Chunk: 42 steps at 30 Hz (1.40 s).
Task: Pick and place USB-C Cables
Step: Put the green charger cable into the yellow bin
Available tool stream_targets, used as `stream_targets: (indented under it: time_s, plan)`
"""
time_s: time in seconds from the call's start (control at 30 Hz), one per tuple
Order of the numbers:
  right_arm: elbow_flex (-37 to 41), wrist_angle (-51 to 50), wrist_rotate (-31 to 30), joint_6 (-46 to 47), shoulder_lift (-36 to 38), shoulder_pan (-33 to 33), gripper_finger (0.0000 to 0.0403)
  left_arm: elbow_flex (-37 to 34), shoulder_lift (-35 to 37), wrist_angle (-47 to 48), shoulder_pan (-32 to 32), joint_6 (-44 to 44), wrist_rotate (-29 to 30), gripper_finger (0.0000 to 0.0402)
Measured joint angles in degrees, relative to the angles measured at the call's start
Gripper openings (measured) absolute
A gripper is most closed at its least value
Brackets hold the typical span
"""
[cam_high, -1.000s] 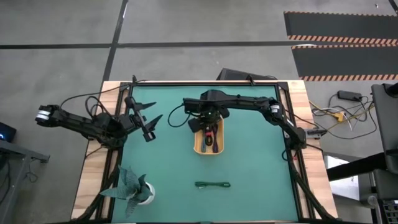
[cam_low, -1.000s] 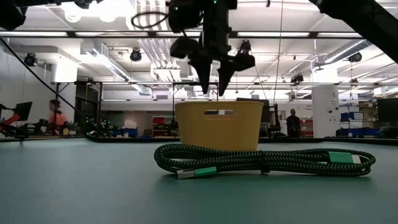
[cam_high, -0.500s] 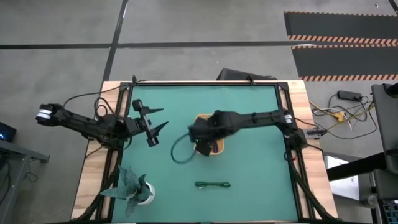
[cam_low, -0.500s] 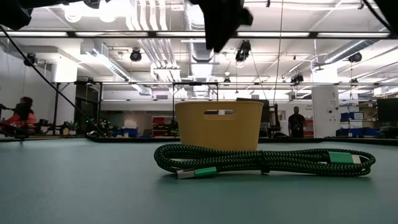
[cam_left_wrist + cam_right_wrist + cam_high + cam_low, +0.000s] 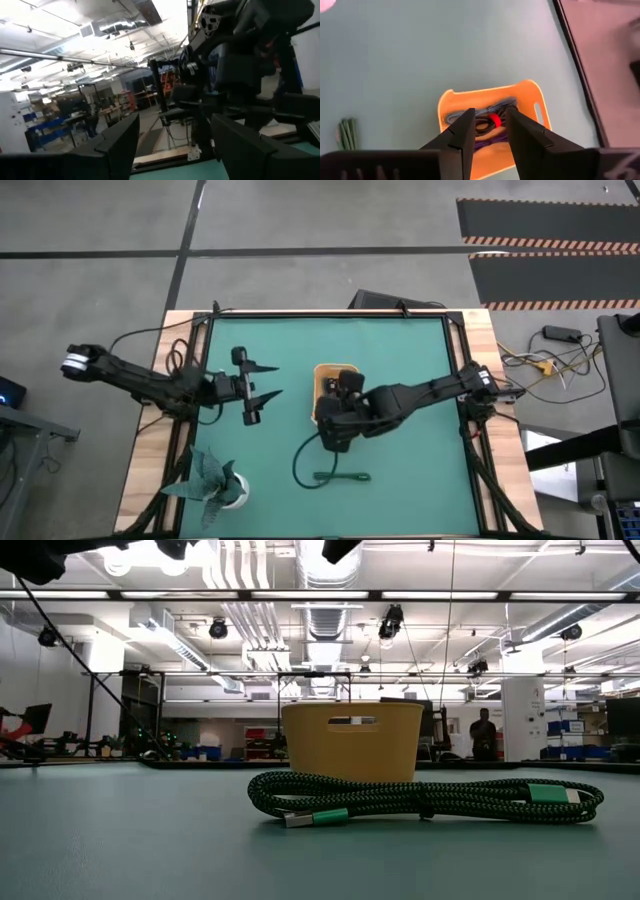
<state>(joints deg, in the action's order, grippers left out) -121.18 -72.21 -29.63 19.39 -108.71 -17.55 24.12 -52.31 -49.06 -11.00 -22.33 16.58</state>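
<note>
My right gripper [image 5: 489,131] hangs above the worktop [image 5: 400,360], over the orange tray [image 5: 322,375]. Its jaws are part-spread w/ a narrow gap, nothing pinched. Through that gap, in the right wrist view, I see the tray's inside: a bundle of cables [image 5: 487,121], greyish-blue, purple, and one w/ a red bit, all lying in the tray. The green cable lies coiled flat on the worktop, in front of the tray and apart from it, w/ green plug ends showing in the low view. My left gripper [image 5: 262,383] hovers over the worktop's left part, well apart from tray and cable, jaws spread wide, empty. Teal paper plant [image 5: 212,477] stands at the worktop's front-left corner. A black wire loops from my right gripper, above the mat.
</note>
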Motion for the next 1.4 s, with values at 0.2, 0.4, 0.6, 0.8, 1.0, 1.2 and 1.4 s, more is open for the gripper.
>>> stream_targets:
  time_s: [0.2, 0.4, 0.6, 0.8, 1.0, 1.2, 1.4]
  plan:
    - [7.49, 3.60, -0.05, -3.05, 2.98, -1.67, 0.0088, -0.08, -2.47, 0.51, 0.00, 2.91, -0.09, 0.0231]
    - [20.34, 13.02, 0.07, -3.59, 8.59, -3.21, 0.0077, -0.29, -5.21, 0.79, -0.40, 7.41, -0.11, 0.0231]
    - [36.40, 28.95, 1.54, -3.77, 15.68, -5.15, 0.0072, -0.32, -6.64, 0.52, -0.76, 12.96, -0.15, 0.0231]
    - [49.30, 43.65, 1.75, -3.91, 19.35, -7.34, 0.0071, -0.38, -7.02, 0.12, -0.74, 14.69, -0.13, 0.0231]
    - [57.73, 57.33, 3.28, -5.79, 18.02, -10.01, 0.0068, -0.38, -6.90, 0.02, -0.74, 16.02, -0.13, 0.0231]
    - [63.26, 69.39, 8.01, -5.88, 14.91, -11.44, 0.0070, -0.18, -6.91, -0.24, -0.74, 16.12, -0.11, 0.0231]
    - [63.62, 70.39, 12.07, -2.46, 11.21, -12.21, 0.0077, -0.09, -6.91, -0.26, -0.74, 16.18, -0.11, 0.0231]
